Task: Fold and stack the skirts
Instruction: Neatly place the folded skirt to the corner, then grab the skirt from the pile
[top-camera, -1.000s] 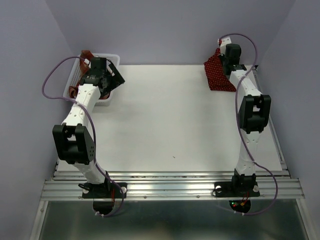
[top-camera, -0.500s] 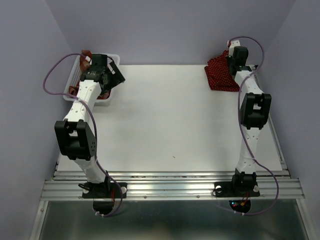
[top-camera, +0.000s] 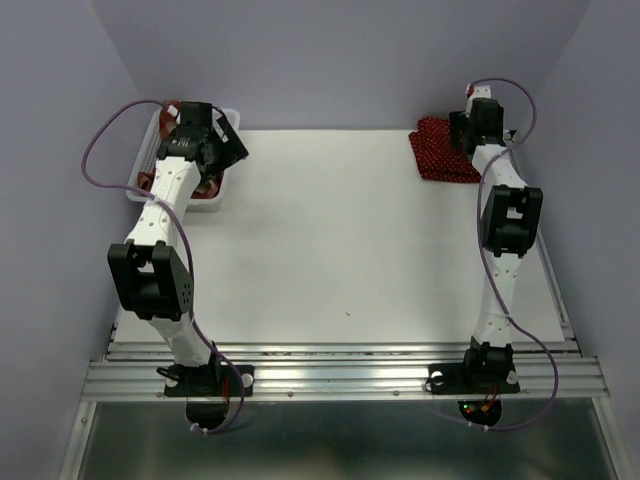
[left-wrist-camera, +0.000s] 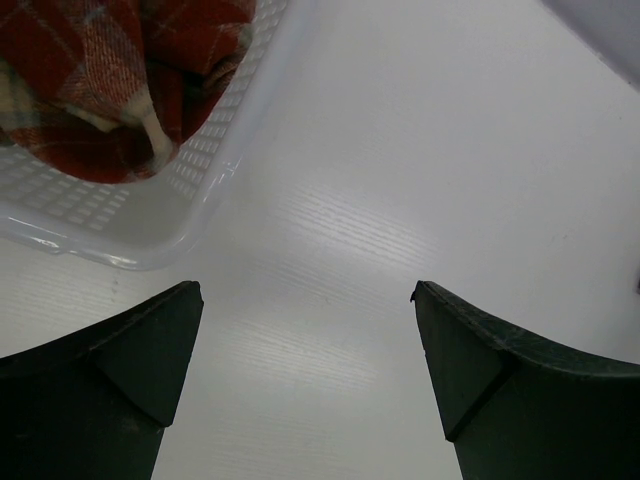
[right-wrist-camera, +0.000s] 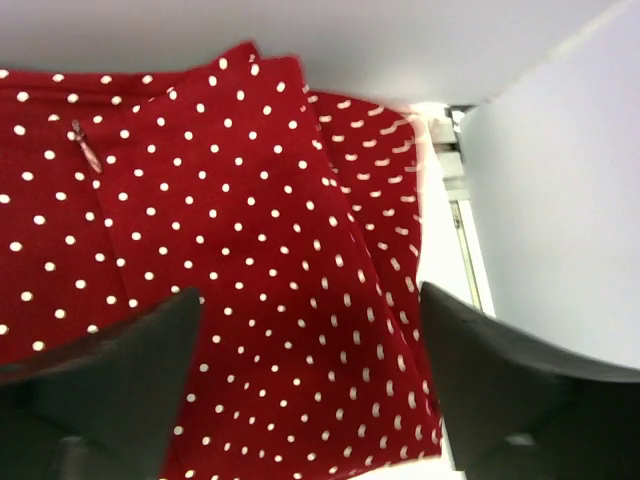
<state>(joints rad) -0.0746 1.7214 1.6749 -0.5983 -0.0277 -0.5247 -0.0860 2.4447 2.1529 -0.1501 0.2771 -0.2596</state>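
Here the white bench (top-camera: 340, 250) is boxed in by pale lilac walls (top-camera: 330, 60), with an aluminium rail (top-camera: 340, 375) along its near edge. A polka-dot skirt (right-wrist-camera: 200, 220) lies at the far right corner under the right hand (right-wrist-camera: 310, 292), which is spread wide and empty. Far left, the plaid skirt (left-wrist-camera: 90, 90) sits bunched in the mesh basket (left-wrist-camera: 215, 150). The left hand (left-wrist-camera: 305, 290) hovers just beside it, also wide apart and holding nothing.

Rear overhead; wrists close, seemingly downward.
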